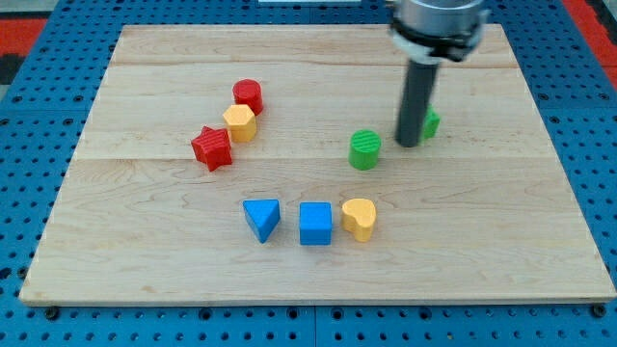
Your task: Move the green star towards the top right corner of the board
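Nearest you, three blocks sit in a row on the wooden board (540,241): a blue triangle (261,218) at the left, a blue cube (315,224) in the middle and a yellow heart (359,218) at the right. The cube and heart stand just beside each other; the triangle is a little apart from the cube.

Farther back on the left you have a cluster of three: a red star (211,147) nearest, a yellow hexagon (239,123) just beyond it to the right, and a red cylinder (248,95) behind that, apparently touching the hexagon.

Right of centre stands a green cylinder (364,150), alone. Just right of it, my tip (409,145) rests on the board, with the dark rod rising straight up to the arm's grey collar at the far edge of the view. You have no pincer to check here, only the rod.

Look for the green star (431,123) right behind the rod: only a green sliver shows at the rod's right side, so its shape cannot be made out. My tip sits at its near-left side, seemingly touching it.
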You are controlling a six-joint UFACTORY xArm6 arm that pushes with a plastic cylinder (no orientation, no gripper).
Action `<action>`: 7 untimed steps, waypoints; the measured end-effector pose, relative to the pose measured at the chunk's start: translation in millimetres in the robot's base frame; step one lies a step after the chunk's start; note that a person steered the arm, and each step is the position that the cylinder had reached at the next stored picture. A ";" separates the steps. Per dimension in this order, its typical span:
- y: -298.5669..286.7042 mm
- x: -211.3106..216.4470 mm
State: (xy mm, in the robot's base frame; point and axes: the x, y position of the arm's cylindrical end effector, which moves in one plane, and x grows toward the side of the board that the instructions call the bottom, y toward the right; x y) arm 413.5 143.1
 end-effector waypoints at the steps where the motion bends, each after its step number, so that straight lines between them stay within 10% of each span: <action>1: 22.5 -49.9; 3: 39.0 -153.9; 5: 61.9 2.1; 7: -46.9 55.4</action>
